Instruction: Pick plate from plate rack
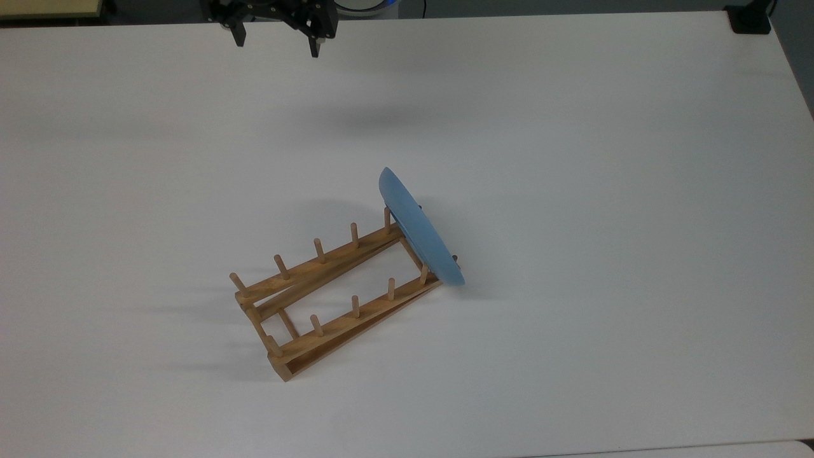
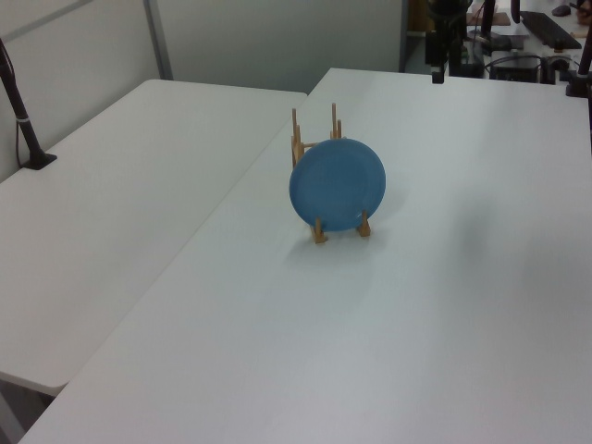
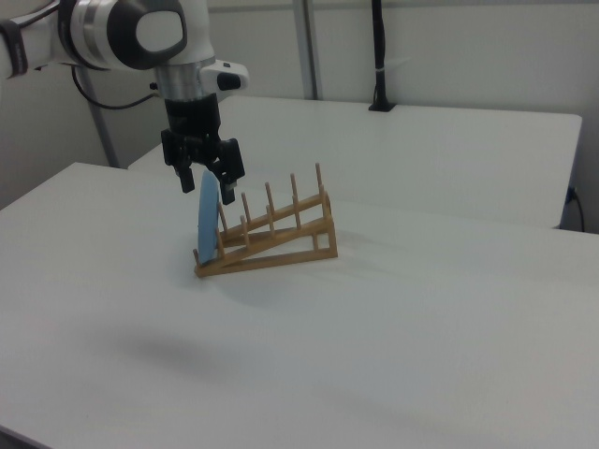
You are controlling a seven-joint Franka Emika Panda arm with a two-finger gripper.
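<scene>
The plate stands on edge at the plate rack's right end in the top view

Bright even overhead light, soft faint shadows on the white table, no glare, sharp focus

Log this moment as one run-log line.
phase: moving away | gripper: open, empty, far from rack | plate: on edge in plate rack end slot | table: white
</scene>
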